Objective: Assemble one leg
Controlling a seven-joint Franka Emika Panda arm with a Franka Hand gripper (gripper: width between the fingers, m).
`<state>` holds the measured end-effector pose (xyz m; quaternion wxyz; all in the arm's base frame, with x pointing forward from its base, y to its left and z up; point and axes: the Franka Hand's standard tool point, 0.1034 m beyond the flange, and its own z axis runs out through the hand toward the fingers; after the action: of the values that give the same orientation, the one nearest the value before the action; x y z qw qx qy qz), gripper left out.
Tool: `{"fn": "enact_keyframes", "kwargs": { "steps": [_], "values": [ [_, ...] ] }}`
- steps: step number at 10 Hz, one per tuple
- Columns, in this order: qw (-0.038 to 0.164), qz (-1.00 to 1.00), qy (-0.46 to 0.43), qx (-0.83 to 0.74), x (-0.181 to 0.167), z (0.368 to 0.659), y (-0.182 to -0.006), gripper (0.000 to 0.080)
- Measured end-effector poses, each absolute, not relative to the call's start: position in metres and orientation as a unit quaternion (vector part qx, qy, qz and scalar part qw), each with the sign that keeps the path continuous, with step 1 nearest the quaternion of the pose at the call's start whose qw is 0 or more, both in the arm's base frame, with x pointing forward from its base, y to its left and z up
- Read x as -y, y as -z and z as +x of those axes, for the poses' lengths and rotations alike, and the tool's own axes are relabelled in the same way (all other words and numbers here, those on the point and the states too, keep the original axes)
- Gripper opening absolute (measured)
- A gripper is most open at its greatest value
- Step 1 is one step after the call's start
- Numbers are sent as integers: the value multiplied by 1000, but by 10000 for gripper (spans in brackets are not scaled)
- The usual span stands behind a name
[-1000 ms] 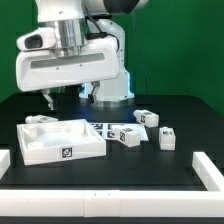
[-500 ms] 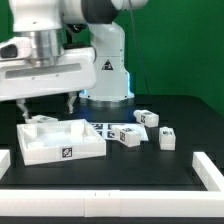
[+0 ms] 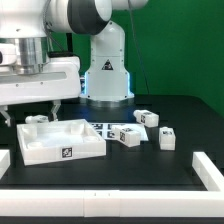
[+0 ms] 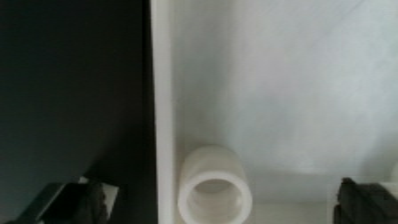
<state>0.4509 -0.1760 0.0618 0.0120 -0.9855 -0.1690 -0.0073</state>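
Note:
Three legs, small white blocks with black-and-white tags, lie on the black table at the exterior view's right: one (image 3: 146, 117), a second (image 3: 128, 137) and a third (image 3: 167, 137). My gripper (image 3: 33, 112) hangs open and empty just above the near left corner of the large white recessed tray part (image 3: 60, 140), well away from the legs. In the wrist view the gripper (image 4: 222, 205) straddles the tray's wall (image 4: 267, 90), with a round white socket (image 4: 214, 190) between the dark fingertips (image 4: 71, 205). No leg shows there.
The marker board (image 3: 100, 128) lies between the tray and the legs. White rails border the table at the front (image 3: 110, 205), left (image 3: 5, 160) and right (image 3: 207, 168). The robot's base (image 3: 105, 75) stands behind.
The arm has swung toward the exterior view's left and come a little lower, from behind the tray's middle to over its near left corner. The legs and tray have not moved.

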Motion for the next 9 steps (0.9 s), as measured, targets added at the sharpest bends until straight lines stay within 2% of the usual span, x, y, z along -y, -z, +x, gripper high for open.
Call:
{"fn": "enact_keyframes", "kwargs": {
  "steps": [1,2,4,6,7,8,9],
  "values": [
    [11,-985,6,170,178,449,-58,649],
    [5,-986,1,167,185,444,-43,649],
    [8,-987,-18,160,193,439,-17,649],
    [5,-985,-19,170,199,433,-9,649],
    [5,-985,-19,170,198,434,-10,562],
    [5,-985,-19,170,198,434,-10,562],
    [5,-985,-19,170,198,434,-10,427]
  ]
}}
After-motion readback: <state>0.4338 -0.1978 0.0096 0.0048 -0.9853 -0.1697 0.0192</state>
